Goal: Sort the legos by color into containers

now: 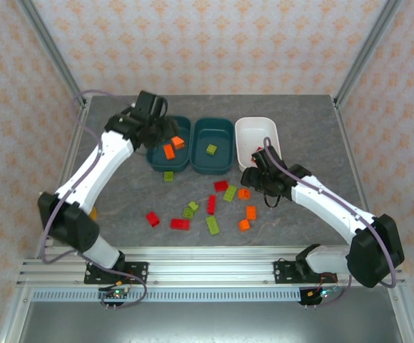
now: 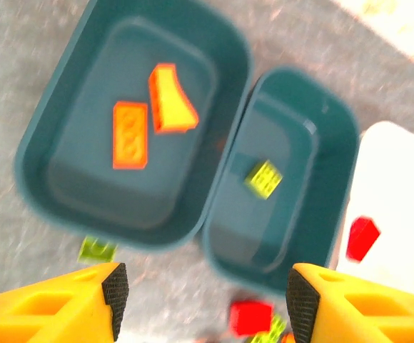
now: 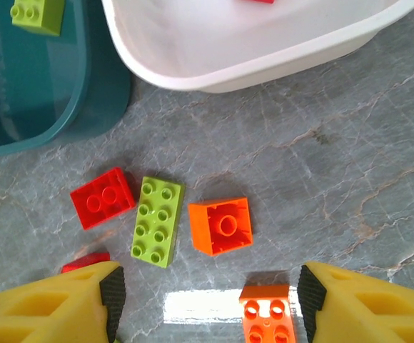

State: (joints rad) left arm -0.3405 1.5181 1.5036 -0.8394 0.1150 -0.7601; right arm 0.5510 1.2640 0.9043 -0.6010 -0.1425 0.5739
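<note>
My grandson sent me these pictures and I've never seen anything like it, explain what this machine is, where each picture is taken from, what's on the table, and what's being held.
Two robot arms are bolted to the near edge of a table. One picture looks down from above and behind; the other two come from cameras on the wrists, their yellow fingers at the bottom. The left tool is open over a teal tub holding two orange bricks; the middle tub holds a green brick, the white tub a red brick. The right tool is open above loose bricks. Neither holds anything.
</note>
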